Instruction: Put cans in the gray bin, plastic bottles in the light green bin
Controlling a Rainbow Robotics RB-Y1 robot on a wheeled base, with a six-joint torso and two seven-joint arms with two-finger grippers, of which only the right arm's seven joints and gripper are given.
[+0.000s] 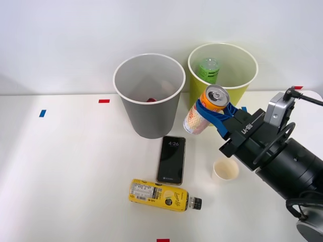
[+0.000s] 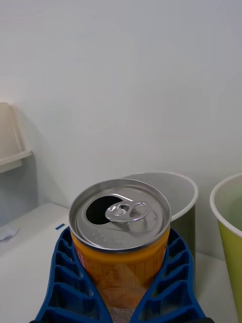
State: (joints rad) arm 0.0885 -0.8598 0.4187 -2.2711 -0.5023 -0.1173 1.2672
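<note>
My right gripper (image 1: 209, 112) is shut on the orange-and-white can (image 1: 206, 110), held tilted in the air between the two bins, in front of the light green bin (image 1: 241, 86). In the wrist view the can (image 2: 120, 237) shows its open silver top, clasped by the blue fingers (image 2: 68, 282), with the gray bin (image 2: 176, 194) behind it and the light green bin (image 2: 229, 237) beside. The gray bin (image 1: 151, 113) stands to the left with something small and red inside. A green bottle (image 1: 208, 69) sits in the light green bin. A yellow-labelled bottle (image 1: 162, 195) lies on the table.
A black smartphone (image 1: 171, 159) lies face up in front of the gray bin. A small white paper cup (image 1: 225, 172) stands under my arm. Blue and red tape marks dot the white table (image 1: 65, 171). A wall runs close behind the bins.
</note>
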